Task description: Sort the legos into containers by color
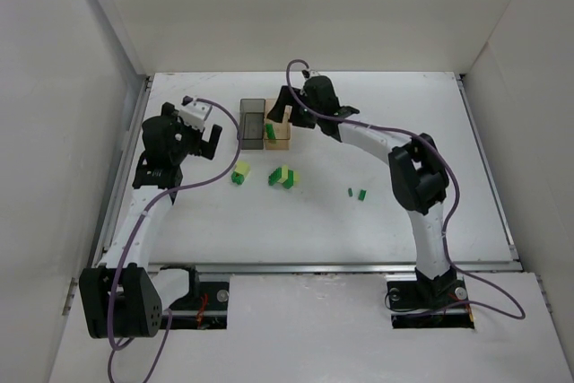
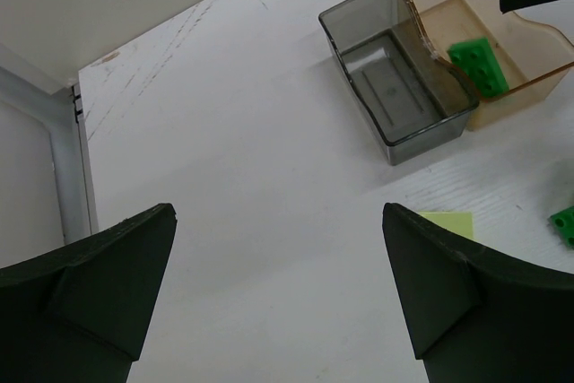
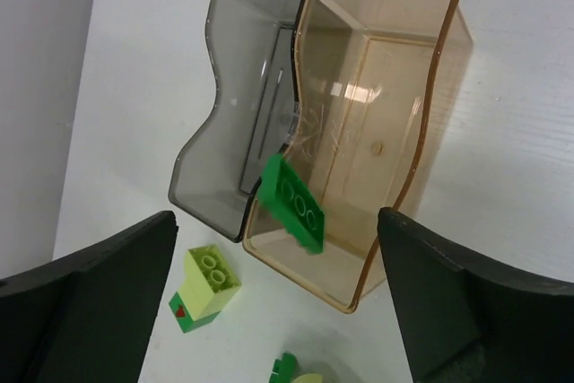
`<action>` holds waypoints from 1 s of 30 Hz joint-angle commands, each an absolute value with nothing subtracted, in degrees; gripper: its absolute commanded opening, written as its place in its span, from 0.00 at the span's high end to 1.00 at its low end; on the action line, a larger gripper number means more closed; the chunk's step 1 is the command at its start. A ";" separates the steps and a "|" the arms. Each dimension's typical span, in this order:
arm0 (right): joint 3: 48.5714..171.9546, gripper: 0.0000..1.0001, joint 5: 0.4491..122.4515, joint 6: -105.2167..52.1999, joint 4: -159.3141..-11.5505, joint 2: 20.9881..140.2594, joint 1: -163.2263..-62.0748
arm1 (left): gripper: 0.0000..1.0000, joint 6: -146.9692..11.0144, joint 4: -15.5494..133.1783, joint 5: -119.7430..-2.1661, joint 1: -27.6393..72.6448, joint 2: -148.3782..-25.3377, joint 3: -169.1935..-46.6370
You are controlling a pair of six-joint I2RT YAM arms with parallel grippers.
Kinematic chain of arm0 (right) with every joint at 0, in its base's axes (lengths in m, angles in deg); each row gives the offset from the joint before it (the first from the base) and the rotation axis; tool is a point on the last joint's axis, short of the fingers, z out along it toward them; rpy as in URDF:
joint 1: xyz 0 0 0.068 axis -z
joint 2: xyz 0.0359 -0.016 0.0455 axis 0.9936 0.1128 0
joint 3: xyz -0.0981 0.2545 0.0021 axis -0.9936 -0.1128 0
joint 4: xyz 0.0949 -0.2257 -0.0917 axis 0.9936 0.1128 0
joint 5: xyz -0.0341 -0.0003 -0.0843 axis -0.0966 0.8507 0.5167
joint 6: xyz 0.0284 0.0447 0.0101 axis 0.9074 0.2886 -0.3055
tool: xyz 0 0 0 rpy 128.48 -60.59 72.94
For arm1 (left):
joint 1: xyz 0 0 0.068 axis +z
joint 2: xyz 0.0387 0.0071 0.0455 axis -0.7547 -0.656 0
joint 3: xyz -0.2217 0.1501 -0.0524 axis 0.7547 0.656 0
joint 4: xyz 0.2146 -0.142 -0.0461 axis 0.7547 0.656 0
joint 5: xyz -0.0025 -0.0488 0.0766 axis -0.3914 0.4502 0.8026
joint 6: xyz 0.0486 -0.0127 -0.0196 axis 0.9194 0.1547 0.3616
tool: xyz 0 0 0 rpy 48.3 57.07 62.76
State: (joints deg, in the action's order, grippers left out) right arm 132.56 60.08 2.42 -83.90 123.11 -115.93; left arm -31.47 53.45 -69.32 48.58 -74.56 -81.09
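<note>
My right gripper (image 3: 276, 262) hangs open above the two joined containers, its fingers spread wide with nothing touching them. Below it a green lego (image 3: 291, 204) lies tilted and slightly blurred inside the amber container (image 3: 421, 87), near the wall it shares with the smoky grey container (image 3: 238, 69). The same lego (image 2: 480, 65) shows in the left wrist view, where the grey container (image 2: 395, 87) holds nothing. My left gripper (image 2: 278, 293) is open over bare table to the left of the containers (image 1: 252, 123). More legos lie on the table: a pale yellow-green one stacked on green (image 3: 206, 284) and another mixed cluster (image 1: 284, 176).
Two tiny green pieces (image 1: 355, 193) lie on the table toward the right arm. A pale yellow-green brick (image 2: 446, 221) sits far below my left gripper's right finger. White walls enclose the table on the left, back and right.
</note>
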 commanded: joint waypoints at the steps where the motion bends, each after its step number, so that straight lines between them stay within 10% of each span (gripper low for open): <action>1: 136.40 0.00 58.03 0.35 -86.47 120.39 -115.78 | 0.01 -31.27 53.00 -72.37 48.30 -73.06 -80.39; 16: 110.38 0.00 36.92 -65.73 -69.09 100.43 -120.25 | 0.01 -19.40 59.51 -86.35 48.30 -72.54 -81.45; 30: 115.75 0.02 43.42 -62.77 -70.47 111.26 -123.43 | 0.01 -19.40 60.04 -86.36 47.77 -72.54 -81.45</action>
